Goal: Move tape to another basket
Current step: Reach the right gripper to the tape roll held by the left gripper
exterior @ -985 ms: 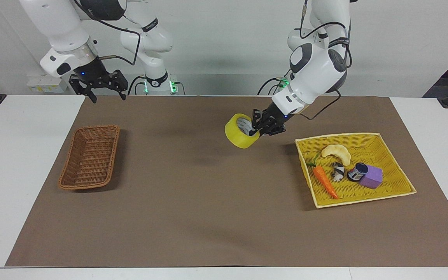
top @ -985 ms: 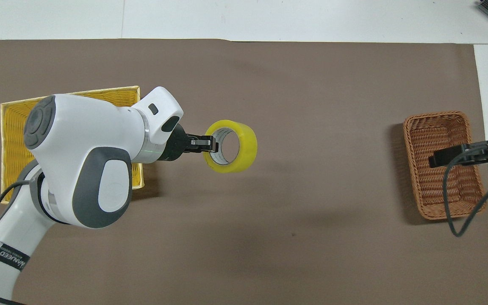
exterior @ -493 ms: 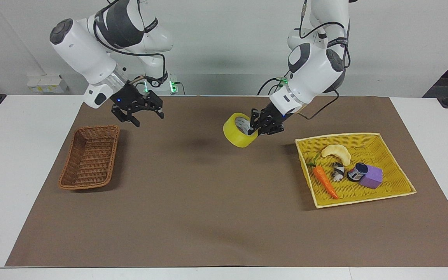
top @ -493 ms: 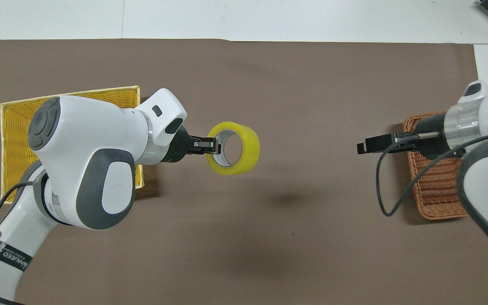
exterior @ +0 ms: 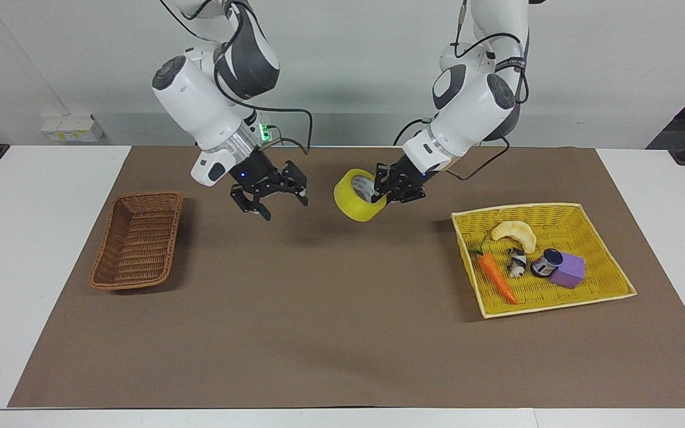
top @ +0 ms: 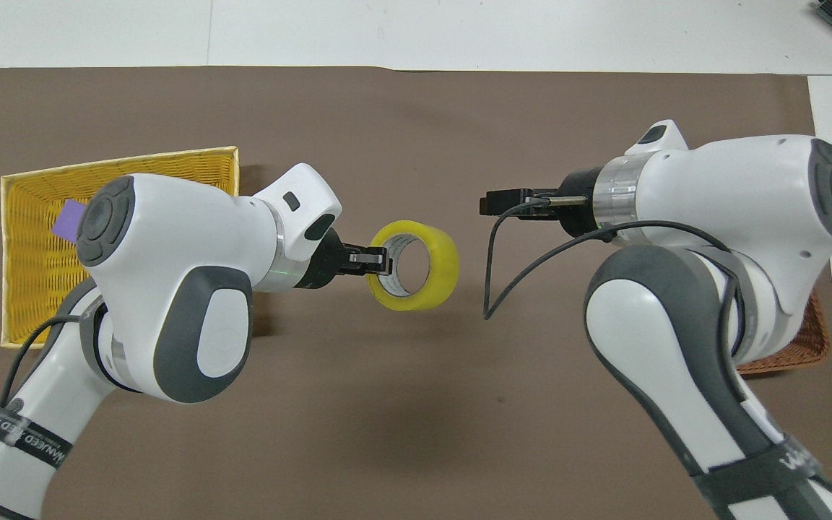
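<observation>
In the last second my right gripper (exterior: 276, 201) has swung in from over the wicker basket's (exterior: 138, 240) end of the table to the middle, and it now hangs with its jaws wide apart, just beside the tape (exterior: 357, 196) but not touching it. My left gripper (exterior: 391, 191) has only crept a little toward it; its jaws stay clamped on the wall of the roll, one finger inside the core, holding the tape in the air over the bare brown mat (exterior: 342, 333), between the two baskets. I read this as a handover being set up: the left arm carries the roll out to the middle and the right arm comes to take it on to the wicker basket, which lies empty at the right arm's end. The yellow tray (exterior: 610, 279) at the left arm's end holds a carrot (exterior: 497, 277), a pale crescent-shaped piece (exterior: 516, 233), a purple block (exterior: 569, 270), a small dark jar (exterior: 547, 263) and a small black-and-white thing I cannot identify. Nothing lies on the mat along the way. My main worry is the two grippers crowding each other around the roll at the exchange.
</observation>
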Available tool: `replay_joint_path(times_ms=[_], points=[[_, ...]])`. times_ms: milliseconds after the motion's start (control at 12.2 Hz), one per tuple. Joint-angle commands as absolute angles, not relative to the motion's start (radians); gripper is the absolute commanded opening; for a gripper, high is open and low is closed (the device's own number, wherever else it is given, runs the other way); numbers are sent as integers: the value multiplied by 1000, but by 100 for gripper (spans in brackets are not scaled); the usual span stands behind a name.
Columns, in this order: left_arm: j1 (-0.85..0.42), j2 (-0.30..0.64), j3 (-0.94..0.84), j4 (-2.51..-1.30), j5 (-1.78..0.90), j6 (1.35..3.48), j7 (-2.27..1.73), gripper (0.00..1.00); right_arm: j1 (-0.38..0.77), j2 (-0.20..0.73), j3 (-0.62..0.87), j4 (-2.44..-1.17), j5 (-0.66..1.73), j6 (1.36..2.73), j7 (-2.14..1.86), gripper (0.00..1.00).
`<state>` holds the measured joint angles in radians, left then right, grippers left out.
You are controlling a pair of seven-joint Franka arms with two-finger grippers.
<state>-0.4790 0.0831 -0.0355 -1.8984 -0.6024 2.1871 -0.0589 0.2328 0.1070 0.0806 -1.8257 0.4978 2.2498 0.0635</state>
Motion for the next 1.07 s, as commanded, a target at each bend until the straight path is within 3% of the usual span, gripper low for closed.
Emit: replay_joint_path(times_ms=[0,164,493,821,903,985], points=[[-499,67,-20,-1914,-623,2209,-68,0,296,132,81,-1802,584,2333,107,100],[-499,67,-20,-1914,-623,2207,-67,0,325,143,81,-1818,613,2370,97,100],[-499,69,-18,-1913,-621,2210,-69,0,334,130,83,-1836,687,2295,58,100],[-494,81,-18,-1902,-621,2255,-69,0,325,115,83,-1844,687,2140,8,88],[-492,84,-18,-1899,-620,2260,-69,0,324,112,81,-1844,687,2111,-1,76],[-491,86,-18,-1898,-618,2266,-69,0,328,107,81,-1842,687,2094,11,46]])
